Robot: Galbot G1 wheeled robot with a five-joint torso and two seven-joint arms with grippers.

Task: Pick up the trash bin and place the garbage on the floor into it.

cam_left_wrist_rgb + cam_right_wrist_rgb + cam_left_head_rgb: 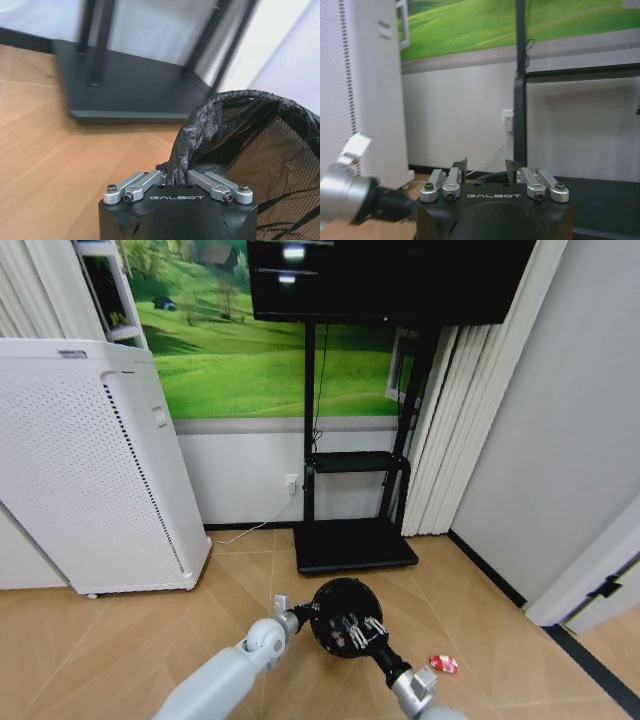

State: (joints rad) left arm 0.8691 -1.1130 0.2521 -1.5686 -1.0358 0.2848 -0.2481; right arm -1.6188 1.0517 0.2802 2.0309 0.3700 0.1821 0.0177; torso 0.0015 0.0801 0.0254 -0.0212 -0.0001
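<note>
The left gripper (177, 181) is pinched shut on the rim and black liner (200, 135) of the bin (338, 612), which sits just in front of the robot, near the dark base of the TV stand (352, 543). The right gripper (362, 632) hangs over the bin's open mouth with its fingers (512, 167) spread and nothing between them. A small red-and-white scrap of garbage (443, 664) lies on the floor (120, 640) to the right of the bin, close by but apart from it.

To carry the step through cleanly, the left arm would seem best to keep its grip firm on rim and liner together and hold the bin level, mouth up, so the right arm can reach the scrap and drop it in without knocking the mesh wall.

Whether the bin is lifted or resting on the floor cannot be made out. Its inside is only partly masked by the right gripper, and some pinkish and pale garbage shows in it. How much rim, as against loose liner, the left fingers hold is unclear. The white appliance (90, 460) stands at far left.
</note>
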